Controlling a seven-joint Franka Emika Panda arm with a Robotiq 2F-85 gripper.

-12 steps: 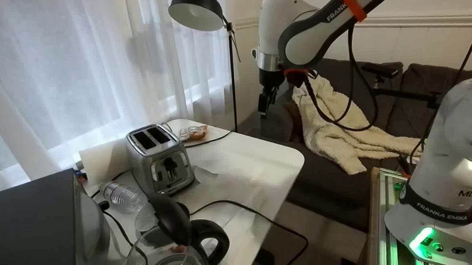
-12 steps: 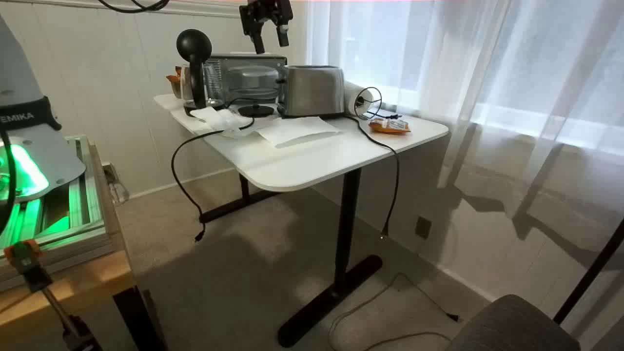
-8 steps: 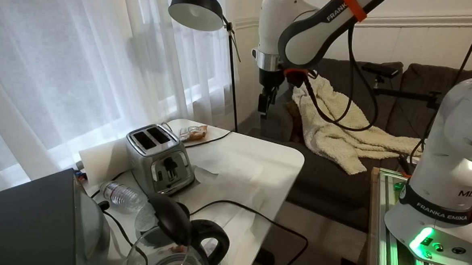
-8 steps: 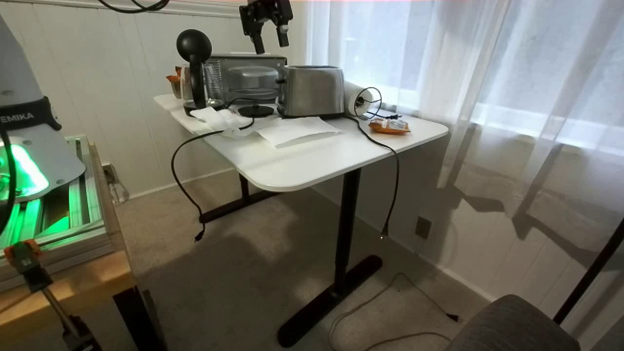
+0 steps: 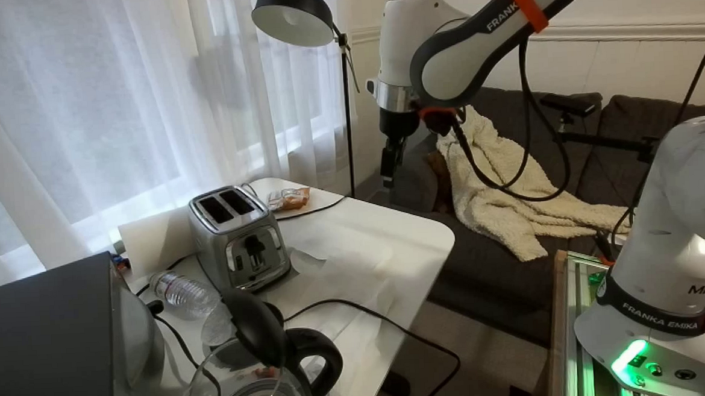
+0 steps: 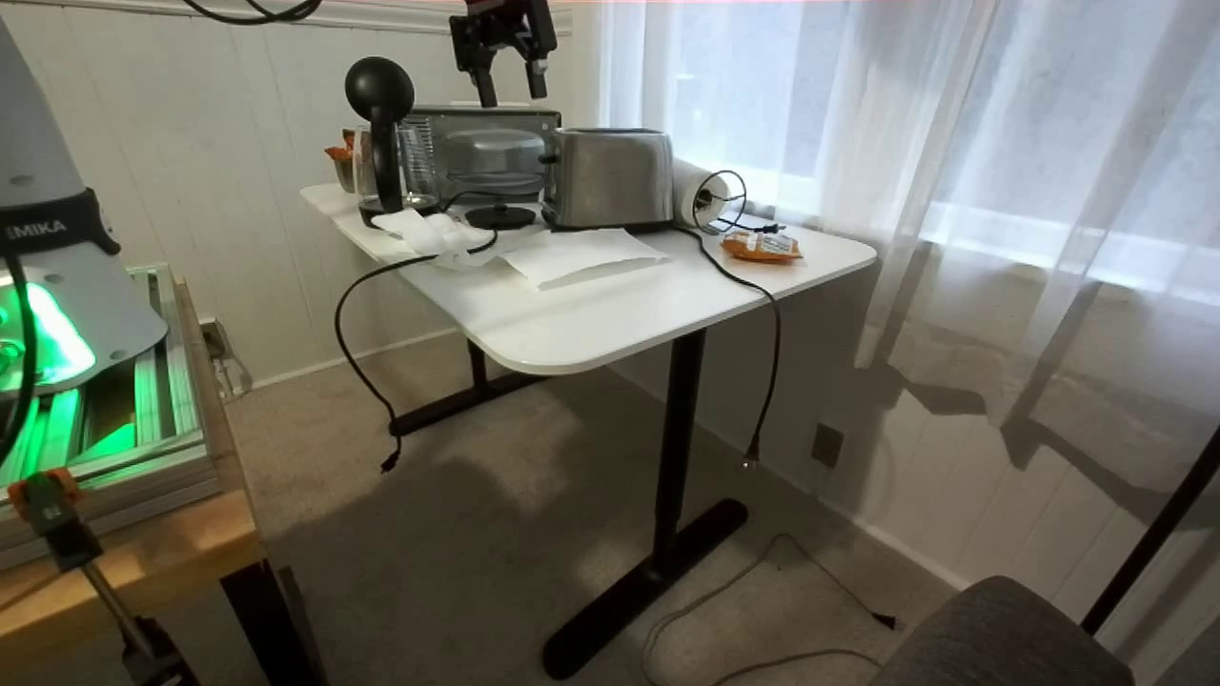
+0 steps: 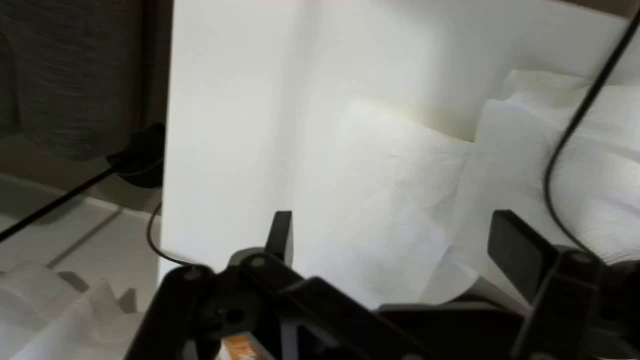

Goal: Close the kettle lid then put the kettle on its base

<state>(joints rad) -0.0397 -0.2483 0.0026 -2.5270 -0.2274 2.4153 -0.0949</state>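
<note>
Clear glass with black trim: the kettle [image 5: 253,383] stood on the counter [image 6: 572,333], off the base [image 6: 500,217], which lay near it toward the toaster [image 6: 613,179]. The lid [image 5: 256,325] was up, standing over the handle [image 5: 329,359] side, so closing it looked like the step in hand. The end effector [image 7: 395,237] hung in the air well apart from the kettle, fingers [image 7: 520,252] spread wide, holding nothing. Best bet: bring the fingers together, come in from behind the handle, tip the lid over toward the opening, then press straight down, softly, so the kettle wouldn't slide or tip. Text: "FRANKA EMIKA" read in full on the black collar [image 5: 649,324], partly under an orange strap [image 5: 525,5] on the arm [image 5: 460,65]; "ML" on the white column [image 5: 663,254]. The orange packet [image 6: 761,248] had print too small to read; no brand legible on kettle or toaster.
</note>
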